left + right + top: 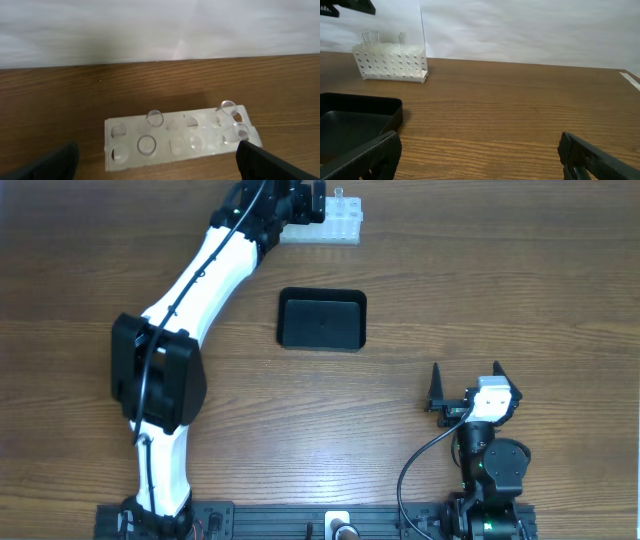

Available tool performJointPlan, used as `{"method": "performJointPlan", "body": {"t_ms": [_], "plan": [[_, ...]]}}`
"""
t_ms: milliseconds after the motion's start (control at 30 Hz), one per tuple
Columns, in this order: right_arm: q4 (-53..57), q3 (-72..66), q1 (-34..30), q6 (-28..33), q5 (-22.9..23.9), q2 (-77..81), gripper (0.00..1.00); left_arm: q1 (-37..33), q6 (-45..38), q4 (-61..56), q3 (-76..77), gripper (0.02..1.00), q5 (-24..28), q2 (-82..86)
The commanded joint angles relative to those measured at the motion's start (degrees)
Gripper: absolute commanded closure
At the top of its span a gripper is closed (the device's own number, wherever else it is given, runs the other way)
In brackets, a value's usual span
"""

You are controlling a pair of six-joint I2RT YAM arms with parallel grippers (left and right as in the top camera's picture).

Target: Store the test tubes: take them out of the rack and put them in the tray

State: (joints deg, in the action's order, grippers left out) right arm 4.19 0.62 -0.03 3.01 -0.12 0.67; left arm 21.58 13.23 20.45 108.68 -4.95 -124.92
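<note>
The test tubes (154, 118) stand upright in the white rack (175, 150), long axes vertical and open mouths pointing up at the left end effector (157, 155); four clear rims can be made out, two near one end of the rack and two near the other. The rack's long axis runs from one finger of the left end effector towards the other, and in the top view it lies sideways along the far edge of the surface (500, 280). The left end effector hangs directly above the rack, its fingers spread wide and holding nothing. The black rectangular tray (322, 293) sits on the surface back from that end effector towards the arm bases, apart from the rack, its long axis parallel to the rack's. The right end effector (468, 380) is close to its own base, well apart from both rack and tray, fingers wide open and gripping nothing; the tray lies ahead of it and to its left, with the rack farther off beyond the tray.
</note>
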Motion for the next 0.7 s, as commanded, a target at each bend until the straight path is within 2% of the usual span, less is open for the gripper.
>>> {"method": "performJointPlan", "body": {"t_ms": [33, 267, 367, 700], "plan": [[0.11, -0.31, -0.11, -0.35, -0.68, -0.39, 0.009, -0.46, -2.64, 0.2, 3.1, 0.023, 0.39, -3.89], [0.11, -0.31, -0.11, -0.35, -0.68, -0.39, 0.009, -0.63, -3.85, 0.46, 7.5, 0.023, 0.37, -8.92], [0.11, -0.31, -0.11, -0.35, -0.68, -0.39, 0.007, -0.72, -4.11, 0.39, 9.4, 0.066, 0.37, -10.01], [0.11, -0.31, -0.11, -0.37, -0.68, -0.39, 0.007, -1.25, -4.09, 0.2, 9.53, 0.082, 0.37, -11.41]]}}
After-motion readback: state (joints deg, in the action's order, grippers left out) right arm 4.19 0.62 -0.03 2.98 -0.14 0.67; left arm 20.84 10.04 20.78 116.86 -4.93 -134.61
